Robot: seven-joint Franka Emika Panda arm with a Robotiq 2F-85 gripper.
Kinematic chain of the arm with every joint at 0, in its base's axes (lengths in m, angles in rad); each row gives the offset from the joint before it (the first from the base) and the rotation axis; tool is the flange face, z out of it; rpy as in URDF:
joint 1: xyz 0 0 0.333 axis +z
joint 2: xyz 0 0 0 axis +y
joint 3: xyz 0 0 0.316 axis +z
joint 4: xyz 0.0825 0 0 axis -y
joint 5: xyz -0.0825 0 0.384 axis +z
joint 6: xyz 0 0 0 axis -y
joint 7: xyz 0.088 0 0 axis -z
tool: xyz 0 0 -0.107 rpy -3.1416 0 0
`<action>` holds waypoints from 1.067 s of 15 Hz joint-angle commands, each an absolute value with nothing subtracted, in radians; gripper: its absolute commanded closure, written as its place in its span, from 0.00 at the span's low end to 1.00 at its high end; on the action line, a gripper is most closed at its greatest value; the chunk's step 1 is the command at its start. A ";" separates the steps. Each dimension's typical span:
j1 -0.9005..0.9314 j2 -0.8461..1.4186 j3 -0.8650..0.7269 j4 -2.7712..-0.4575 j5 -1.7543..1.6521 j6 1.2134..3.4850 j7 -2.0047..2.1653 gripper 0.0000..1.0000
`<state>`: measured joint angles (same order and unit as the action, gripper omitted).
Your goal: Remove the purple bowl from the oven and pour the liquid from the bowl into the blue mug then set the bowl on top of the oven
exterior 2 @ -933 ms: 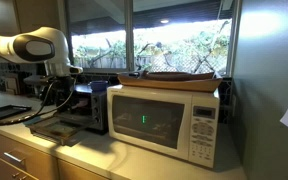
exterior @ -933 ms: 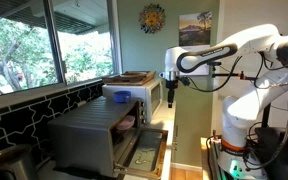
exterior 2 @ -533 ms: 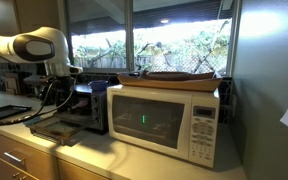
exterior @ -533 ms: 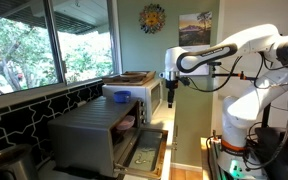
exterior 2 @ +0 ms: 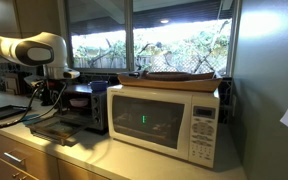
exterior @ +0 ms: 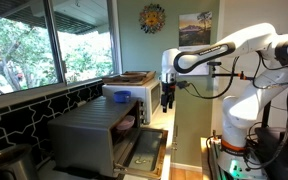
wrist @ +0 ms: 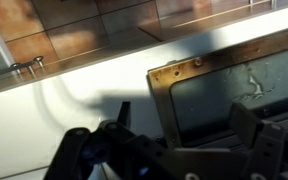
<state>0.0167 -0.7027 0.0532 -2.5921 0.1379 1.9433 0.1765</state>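
Note:
The grey oven (exterior: 94, 135) stands on the counter with its front door (exterior: 146, 150) dropped open. It also shows in the other exterior view as the oven (exterior 2: 84, 105) beside the white microwave. A pale purple bowl (exterior: 130, 122) sits just inside the dark cavity. The blue mug (exterior: 122, 97) stands on top of the oven at its far end. My gripper (exterior: 167, 101) hangs open above the open door, empty, apart from bowl and mug. In the wrist view the gripper (wrist: 184, 135) looks down on the door's glass pane (wrist: 224, 85); bowl and mug are out of that view.
A white microwave (exterior 2: 164, 118) with a flat tray (exterior 2: 179, 76) on top stands right behind the oven. Windows and a dark tiled backsplash (exterior: 24, 115) run along the counter's far side. The counter edge (exterior: 169, 165) lies just beyond the open door.
The arm has shifted a little. The gripper stays open and empty.

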 commanded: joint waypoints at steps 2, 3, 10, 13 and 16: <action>0.046 -0.619 0.088 -2.595 0.346 2.096 0.320 0.00; 0.055 -0.607 0.091 -2.601 0.394 2.142 0.334 0.00; 0.046 -0.614 0.094 -2.591 0.370 2.145 0.310 0.00; 0.045 -0.608 0.099 -2.594 0.379 2.158 0.324 0.00; 0.053 -0.590 0.109 -2.631 0.465 2.288 0.406 0.00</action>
<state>0.0442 -0.6063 0.1001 -2.5978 0.3854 2.1846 0.3451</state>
